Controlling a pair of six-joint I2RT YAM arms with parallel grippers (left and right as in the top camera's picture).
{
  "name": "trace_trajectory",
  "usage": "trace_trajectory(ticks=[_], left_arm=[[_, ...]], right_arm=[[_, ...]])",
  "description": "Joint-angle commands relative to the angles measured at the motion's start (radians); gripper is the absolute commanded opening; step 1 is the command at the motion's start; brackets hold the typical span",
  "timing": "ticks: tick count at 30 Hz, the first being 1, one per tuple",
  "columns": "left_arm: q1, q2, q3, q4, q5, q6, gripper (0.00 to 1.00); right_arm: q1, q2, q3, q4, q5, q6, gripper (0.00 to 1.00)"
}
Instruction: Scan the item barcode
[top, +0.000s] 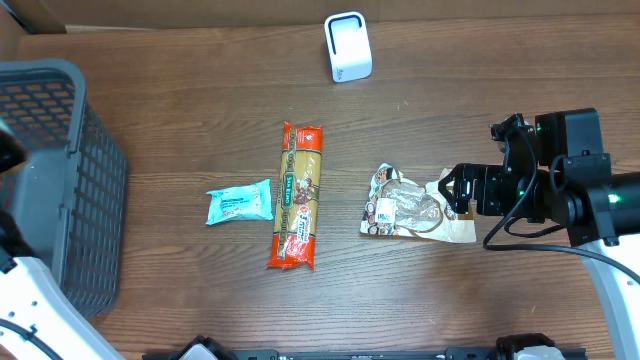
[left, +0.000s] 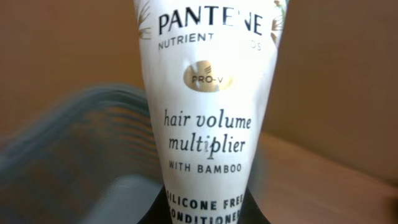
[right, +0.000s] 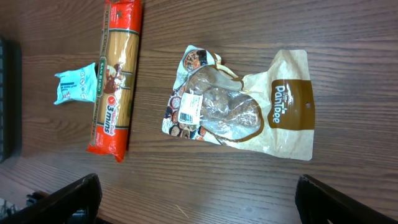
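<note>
Conditioner tube (left: 205, 112) gripped in closed left claw (left: 205, 211). Right claw (right: 199, 199) wide open, empty, above snack pouch (right: 239, 106) lying flat on table (right: 249, 25).

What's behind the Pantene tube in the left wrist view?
A blurred grey basket lower left, a tan backdrop above, brown table at right. The tube covers the middle, so whatever lies straight behind it cannot be seen.

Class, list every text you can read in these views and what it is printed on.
"PANTENE": white tube
"PRO-V": same tube
"hair volume multiplier": same tube
"WITH BAMBOO": same tube
"3 mins": pasta pack
"Panibee", uncertain: brown pouch
Print on the teal packet: too small to read.
</note>
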Motion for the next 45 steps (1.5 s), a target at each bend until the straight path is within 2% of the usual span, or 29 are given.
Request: trace_trajectory(ticks=[1,4,8,11,14,21,29,32,37,38,41,42,45], left_arm=[[-0.149,-0.022,0.018,-0.111,0.318,-0.233,0.04],[-0.324,-0.008,0.003,-0.266,0.312,-0.230,0.04],[-0.605,0.046,-0.031,-0.402,0.134,-0.216,0.04],[-0.805,0.107,-0.084,-0.420,0.004,-0.218,0.04],[-0.962,0.187,-0.152,-0.379,-0.027,-0.261,0.04],[-1.165,0.435,-0.266,-0.261,-0.027,-0.351,0.04],[-1.226,0.626,-0.269,-0.214,-0.031,-0.394,0.04],[-1.229,0.659,-0.269,-0.191,-0.025,-0.414,0.17],[-1.229,0.665,-0.268,-0.177,-0.015,-0.414,0.69],[-1.227,0.665,-0.265,-0.177,-0.015,-0.414,0.72],[-1.221,0.663,-0.239,-0.184,-0.016,-0.391,0.73],[-1.212,0.659,-0.205,-0.203,-0.017,-0.375,0.73],[-1.188,0.645,-0.102,-0.270,-0.051,-0.355,0.73]], right_arm=[[0.006,-0.002,0.013,0.007,-0.008,0.002,1.00],[0.006,-0.002,0.013,0.008,-0.008,0.003,1.00],[0.006,-0.002,0.013,0.007,-0.008,0.003,1.00],[0.006,-0.002,0.013,0.006,-0.008,0.003,1.00],[0.006,-0.002,0.013,0.007,-0.008,0.003,1.00],[0.006,-0.002,0.013,0.006,-0.008,0.003,1.00],[0.006,-0.002,0.013,-0.008,-0.008,0.003,1.00],[0.006,0.002,0.012,-0.016,-0.005,0.032,1.00],[0.006,0.031,-0.022,-0.020,-0.004,0.212,1.00],[0.006,0.041,-0.036,-0.019,-0.005,0.262,1.00],[0.006,0.065,-0.081,-0.007,-0.005,0.358,0.99],[0.006,0.074,-0.122,0.012,-0.008,0.423,0.95],[0.006,0.074,-0.222,0.068,-0.045,0.518,0.91]])
